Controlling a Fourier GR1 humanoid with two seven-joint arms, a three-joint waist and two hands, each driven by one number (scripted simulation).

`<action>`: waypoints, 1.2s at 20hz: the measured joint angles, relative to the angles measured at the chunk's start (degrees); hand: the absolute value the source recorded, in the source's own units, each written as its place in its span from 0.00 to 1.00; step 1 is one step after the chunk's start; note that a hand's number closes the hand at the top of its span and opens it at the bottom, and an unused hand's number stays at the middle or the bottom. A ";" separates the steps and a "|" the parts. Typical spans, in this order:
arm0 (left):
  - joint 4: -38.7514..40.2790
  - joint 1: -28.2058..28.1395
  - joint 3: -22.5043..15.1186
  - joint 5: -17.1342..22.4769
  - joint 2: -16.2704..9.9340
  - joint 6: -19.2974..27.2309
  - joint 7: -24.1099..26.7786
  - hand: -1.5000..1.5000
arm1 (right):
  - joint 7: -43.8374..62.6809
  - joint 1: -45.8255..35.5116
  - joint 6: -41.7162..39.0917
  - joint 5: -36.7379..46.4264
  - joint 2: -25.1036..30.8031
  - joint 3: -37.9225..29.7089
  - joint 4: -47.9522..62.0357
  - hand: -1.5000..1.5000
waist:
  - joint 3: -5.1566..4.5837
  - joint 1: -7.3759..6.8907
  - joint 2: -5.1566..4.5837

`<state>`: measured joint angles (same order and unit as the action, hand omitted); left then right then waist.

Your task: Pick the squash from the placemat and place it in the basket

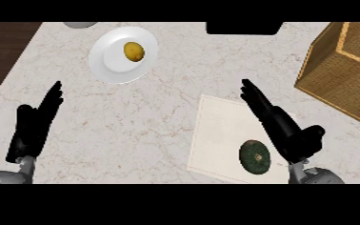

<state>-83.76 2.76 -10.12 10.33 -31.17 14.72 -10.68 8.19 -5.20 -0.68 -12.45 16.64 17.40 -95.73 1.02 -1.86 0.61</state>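
A dark green round squash (255, 157) lies on the near part of a cream placemat (221, 133) at the lower right of the counter. My right hand (281, 126) hovers just right of and above the squash, fingers straight and pointing away, open and holding nothing. The woven brown basket (330, 71) stands at the right edge, beyond the placemat. My left hand (34, 124) rests open at the lower left, fingers up, far from the squash.
A white plate (112, 64) with a yellow potato (134, 51) on it sits at the upper left. A black object (244, 27) lies at the counter's far edge, and a grey round thing (81, 25) peeks in at the top left.
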 measured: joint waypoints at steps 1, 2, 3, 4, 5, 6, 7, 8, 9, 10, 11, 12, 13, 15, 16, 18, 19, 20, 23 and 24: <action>-0.50 -0.10 0.88 0.50 -0.43 -0.32 -0.23 0.50 | -1.38 0.28 -0.41 -0.47 0.44 -1.33 -0.25 1.00 | -0.20 0.37 -0.11; -0.35 0.43 1.52 0.89 -0.59 -0.65 -0.27 0.50 | -2.85 0.03 0.06 -0.51 0.47 -2.78 -0.68 1.00 | -0.37 0.80 -0.22; -0.84 0.27 2.18 1.52 -0.71 -0.88 -0.20 0.50 | -4.21 -0.15 0.64 -0.90 0.87 -4.86 -1.82 1.00 | -0.50 1.12 -0.21; -0.81 0.66 2.74 2.03 -0.58 -1.01 0.05 0.50 | -5.87 -0.89 1.12 -1.53 1.39 -7.47 -2.83 1.00 | -0.60 1.64 -0.23; -1.08 0.81 3.25 2.60 -0.24 -1.02 0.47 0.50 | -7.70 -1.52 1.85 -2.10 1.97 -10.43 -3.71 1.00 | -0.68 2.06 -0.18; -1.17 1.47 3.84 3.30 0.11 -0.98 0.44 0.50 | -9.54 -2.17 2.86 -2.71 2.23 -13.33 -4.65 1.00 | -0.73 2.68 -0.16; -1.18 1.69 3.69 3.81 0.74 -1.24 0.46 0.50 | -10.91 -2.69 1.82 0.61 5.34 -13.19 -5.28 1.00 | -0.91 2.91 -0.14; -1.22 2.36 3.67 4.59 1.25 -1.86 0.41 0.50 | -12.88 -2.76 1.25 3.57 7.02 -12.58 -5.45 0.00 | -0.97 2.91 -0.25; -1.10 3.33 3.66 5.19 1.68 -2.27 0.00 0.50 | -14.14 -3.13 1.52 7.11 8.14 -11.32 -6.02 0.00 | -1.01 2.92 -0.35; -0.87 3.83 3.63 5.64 2.14 -2.62 0.02 0.50 | -15.42 -3.16 2.64 11.25 8.62 -9.63 -6.51 0.00 | -1.07 2.82 -0.41; -0.63 4.30 3.56 6.09 2.53 -3.11 0.01 0.50 | -16.03 -3.49 4.43 15.43 8.40 -7.72 -6.78 0.00 | -1.10 2.60 -0.47; 0.31 5.14 3.62 6.22 2.98 -3.31 0.20 0.50 | -16.41 -3.53 6.96 19.40 7.09 -5.58 -7.10 0.00 | -1.12 2.60 -0.55; 1.05 5.55 3.77 6.49 3.27 -3.74 0.54 0.50 | -16.09 -3.51 9.96 23.17 5.04 -3.25 -7.44 0.00 | -1.14 2.48 -0.58; 1.56 6.40 4.15 7.29 3.34 -4.80 0.11 0.50 | -14.98 -3.57 15.70 30.45 1.05 0.75 -7.23 0.00 | -1.15 2.21 -0.58; 2.20 6.83 4.28 7.29 3.44 -5.05 0.26 0.50 | -13.03 -3.95 18.15 34.25 -0.89 2.84 -7.14 0.00 | -1.15 2.17 -0.57; 2.82 7.36 4.17 7.12 3.98 -5.22 0.21 0.50 | -6.56 -5.17 20.97 41.07 -4.14 6.22 -8.14 0.00 | -1.17 2.16 -0.50; 2.80 7.09 4.24 7.11 4.13 -5.39 0.48 0.50 | -2.26 -6.21 20.97 43.79 -5.25 7.16 -8.88 0.00 | -1.18 2.11 -0.44; 3.13 7.31 4.35 6.93 4.15 -5.42 0.56 0.50 | 2.25 -7.35 20.43 46.10 -6.33 7.86 -9.70 0.00 | -1.19 2.16 -0.41; 3.57 7.11 4.64 6.93 4.17 -5.80 0.89 0.50 | 15.38 -10.31 15.81 51.82 -7.57 9.24 -11.47 0.00 | -1.31 2.39 -0.16; 3.65 7.10 4.83 7.10 3.95 -6.08 0.76 0.50 | 19.33 -11.49 13.41 53.14 -7.16 8.99 -11.67 0.00 | -1.35 2.44 -0.08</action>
<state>-80.11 9.86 -5.30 17.43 -27.22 8.63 -9.92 27.51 -16.69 12.72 40.69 9.48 26.39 -107.40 -0.33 0.58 0.53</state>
